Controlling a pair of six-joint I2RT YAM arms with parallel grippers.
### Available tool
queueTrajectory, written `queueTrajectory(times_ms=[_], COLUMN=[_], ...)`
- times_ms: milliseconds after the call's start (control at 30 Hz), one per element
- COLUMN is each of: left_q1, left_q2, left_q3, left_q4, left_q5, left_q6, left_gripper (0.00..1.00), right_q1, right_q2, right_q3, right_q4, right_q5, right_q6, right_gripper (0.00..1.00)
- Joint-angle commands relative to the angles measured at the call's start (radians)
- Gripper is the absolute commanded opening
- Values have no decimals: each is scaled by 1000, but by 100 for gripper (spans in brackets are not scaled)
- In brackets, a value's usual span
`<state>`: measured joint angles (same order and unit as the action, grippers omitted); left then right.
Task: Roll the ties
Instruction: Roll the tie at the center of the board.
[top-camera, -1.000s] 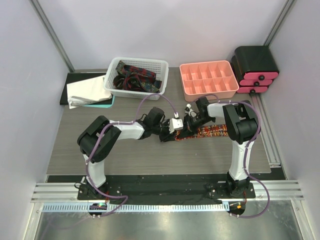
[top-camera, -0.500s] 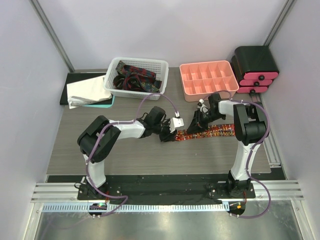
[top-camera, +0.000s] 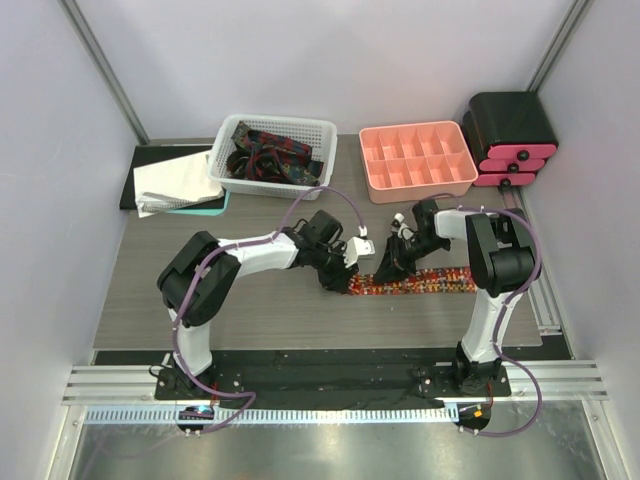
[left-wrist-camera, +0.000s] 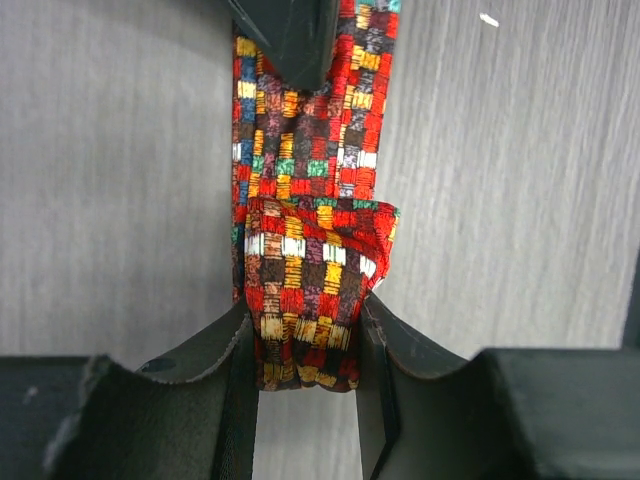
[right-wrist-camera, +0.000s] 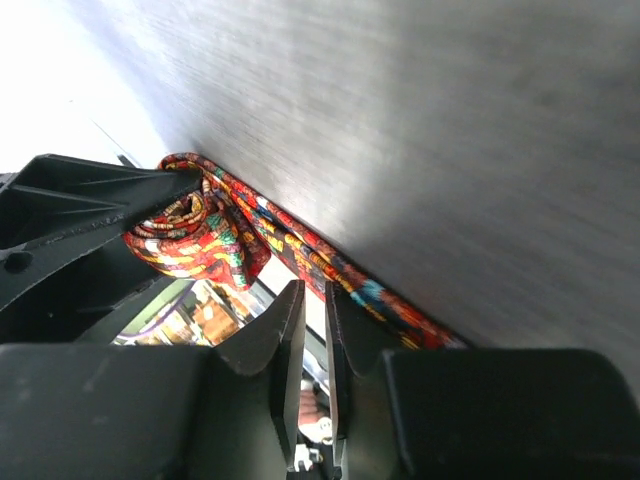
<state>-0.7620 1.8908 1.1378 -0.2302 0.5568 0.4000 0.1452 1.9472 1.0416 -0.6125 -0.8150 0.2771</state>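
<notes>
A red tie (top-camera: 425, 280) with a multicoloured woven check lies flat across the table, its left end wound into a small roll (left-wrist-camera: 305, 290). My left gripper (left-wrist-camera: 305, 312) is shut on that roll, one finger on each side; from above it sits at the tie's left end (top-camera: 352, 276). My right gripper (right-wrist-camera: 313, 290) hovers just right of the roll (right-wrist-camera: 195, 235), its tips at the flat strip (right-wrist-camera: 345, 272). The jaws stand a narrow slit apart with nothing between them. From above it sits just right of the left gripper (top-camera: 343, 284). More ties (top-camera: 268, 155) lie tangled in a basket.
The white basket (top-camera: 268, 186) stands at the back left, beside a stack of papers and cloth (top-camera: 172, 182). A pink compartment tray (top-camera: 417, 186) is at the back centre-right, and a black and pink drawer unit (top-camera: 510, 135) in the back right corner.
The left gripper has carried the roll slightly toward the near edge, and the tie has shifted with it. The right gripper parted its jaws, drew right, then came back beside the roll.
</notes>
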Motion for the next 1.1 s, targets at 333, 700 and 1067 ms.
queueTrajectory(times_ms=[333, 700, 1067], left_q1=[-43, -51, -51], left_q2=[-4, -2, -79], left_q3=[13, -16, -91], left_q4=[-187, -106, 0], left_q5=[-241, -291, -239], left_q6=[-99, -82, -35], left_gripper=[0, 4, 43], right_q1=[69, 171, 177], right_q2=[-188, -71, 36], right_q3=[-70, -137, -109], right_q4=[266, 425, 343], right_q5=[-58, -35, 91], right_q6=[183, 247, 191], right_gripper=[31, 27, 16])
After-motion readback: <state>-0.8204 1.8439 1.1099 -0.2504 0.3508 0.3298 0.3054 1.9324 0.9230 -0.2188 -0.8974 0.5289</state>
